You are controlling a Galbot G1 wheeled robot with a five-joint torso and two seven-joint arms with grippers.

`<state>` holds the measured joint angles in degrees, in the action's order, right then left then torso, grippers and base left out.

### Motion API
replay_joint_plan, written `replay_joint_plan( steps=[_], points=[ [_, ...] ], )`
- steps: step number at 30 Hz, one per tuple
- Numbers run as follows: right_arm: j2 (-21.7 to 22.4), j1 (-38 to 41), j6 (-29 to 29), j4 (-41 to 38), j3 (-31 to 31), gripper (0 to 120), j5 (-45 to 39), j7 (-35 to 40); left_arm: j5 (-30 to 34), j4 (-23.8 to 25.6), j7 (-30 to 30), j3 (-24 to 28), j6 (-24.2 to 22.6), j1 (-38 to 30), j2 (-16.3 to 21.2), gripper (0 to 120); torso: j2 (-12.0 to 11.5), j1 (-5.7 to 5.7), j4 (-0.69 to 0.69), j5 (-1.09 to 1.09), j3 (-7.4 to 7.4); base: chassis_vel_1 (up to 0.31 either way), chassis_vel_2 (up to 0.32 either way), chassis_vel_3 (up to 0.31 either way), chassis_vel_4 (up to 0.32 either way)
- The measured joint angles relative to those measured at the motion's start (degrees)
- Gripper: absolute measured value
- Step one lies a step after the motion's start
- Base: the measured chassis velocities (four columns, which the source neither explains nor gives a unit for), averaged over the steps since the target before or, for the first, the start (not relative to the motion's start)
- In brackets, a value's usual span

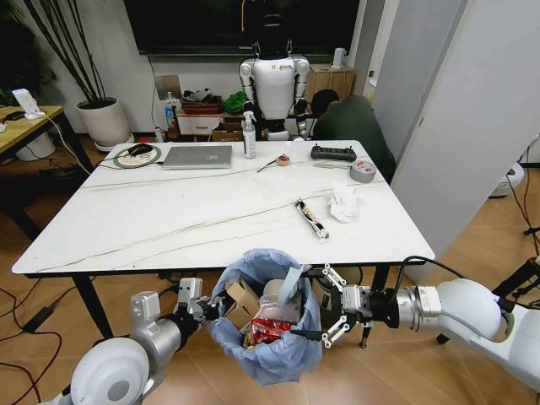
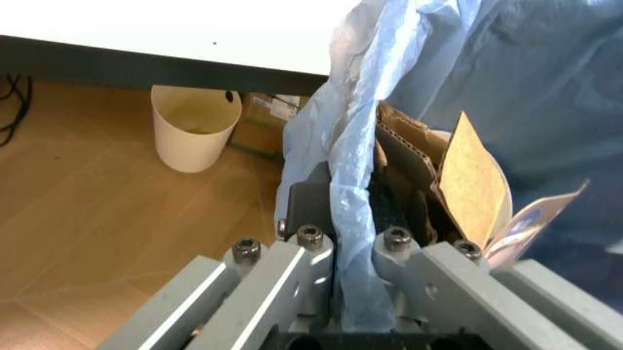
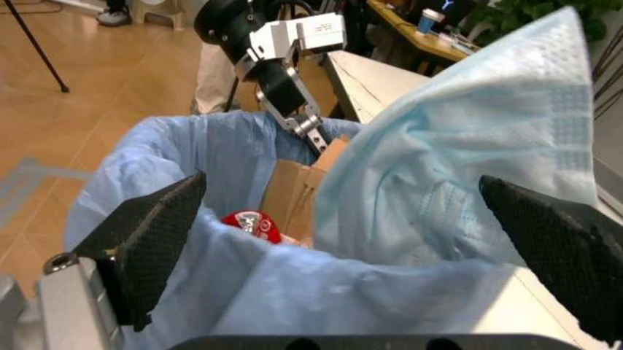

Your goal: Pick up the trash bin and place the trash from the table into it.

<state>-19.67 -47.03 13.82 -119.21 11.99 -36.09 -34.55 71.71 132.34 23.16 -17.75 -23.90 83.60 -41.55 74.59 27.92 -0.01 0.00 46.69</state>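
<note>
The trash bin (image 1: 266,337), lined with a baggy light-blue bag, hangs just off the table's (image 1: 126,228) near edge. My left gripper (image 1: 216,308) is shut on its rim; the left wrist view shows the bag liner (image 2: 355,189) pinched between the fingers. Brown cardboard (image 1: 243,297) and a red wrapper (image 1: 268,327) lie inside. My right gripper (image 1: 326,305) stands open at the bin's right side, with a pale-blue face mask (image 3: 457,146) lying loose over the rim between its spread fingers (image 3: 146,233). A white tissue (image 1: 343,202) and a dark wrapper (image 1: 312,218) lie on the table.
A silver laptop (image 1: 197,157), spray bottle (image 1: 249,135), black remote (image 1: 333,153) and grey tape roll (image 1: 363,171) sit at the table's far side. A cream bucket (image 2: 195,127) stands on the floor under the table. A white wall panel (image 1: 472,126) rises to the right.
</note>
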Motion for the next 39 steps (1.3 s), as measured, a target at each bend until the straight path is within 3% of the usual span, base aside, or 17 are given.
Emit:
replay_joint_plan(
  steps=[18,20,23,24,25,28,33,36,39],
  points=[
    [0.99,0.87,0.4,-0.38,-1.14,100,-2.18,2.13,-0.24,-0.81,-0.2,0.37,0.05,-0.26,-0.37,0,0.0,0.0,0.0,0.0,0.0,0.0,0.0,0.0,0.0],
    [0.43,1.02,0.27,0.11,-1.44,100,-3.71,5.48,-0.35,-0.77,-0.2,0.02,0.06,0.33,-0.2,0,0.0,0.0,0.0,0.0,0.0,0.0,0.0,0.0,0.0],
    [-0.95,1.44,-2.57,0.03,-2.07,100,-9.15,17.59,-0.65,-0.57,-0.2,-0.57,0.06,1.32,0.09,0,0.0,0.0,0.0,-0.01,0.0,0.0,0.0,0.0,0.0],
    [-2.31,1.84,-4.53,-0.3,-2.37,100,-12.23,25.16,-0.68,-0.36,-0.19,-0.89,0.06,1.67,0.18,0,0.0,0.0,0.0,-0.01,0.0,0.0,0.0,0.0,0.0],
    [-2.31,1.84,-4.53,-0.3,-2.37,100,-12.23,25.16,-0.68,-0.36,-0.19,-0.89,0.06,1.67,0.18,0,0.0,0.0,0.0,-0.01,0.0,0.0,0.0,0.0,0.0],
    [-5.48,2.67,-7.17,0.62,-3.0,100,-16.41,37.53,-0.79,-0.18,-0.07,-1.6,0.06,2.24,0.61,0,0.0,0.0,0.01,0.0,0.0,0.0,0.0,0.0,0.0],
    [-8.02,3.18,-10.13,2.88,-3.2,100,-19.85,42.5,-0.72,-0.08,0.27,-2.46,0.06,2.75,1.4,0,0.0,0.0,-0.01,-0.01,0.0,0.0,0.0,0.0,0.0],
    [-12.03,4.45,-17.48,5.37,-3.2,100,-22.28,48.06,-0.37,-0.14,0.6,-3.01,0.04,3.04,2.69,0,0.0,0.0,0.01,0.0,0.0,0.0,0.0,0.0,0.0],
    [-13.73,4.67,-19.92,7.08,-3.19,100,-22.48,49.71,0.07,-0.16,0.77,-3.05,-0.05,2.95,3.4,0,0.0,0.0,0.02,-0.01,0.0,0.0,0.0,0.0,0.0]
  ],
)
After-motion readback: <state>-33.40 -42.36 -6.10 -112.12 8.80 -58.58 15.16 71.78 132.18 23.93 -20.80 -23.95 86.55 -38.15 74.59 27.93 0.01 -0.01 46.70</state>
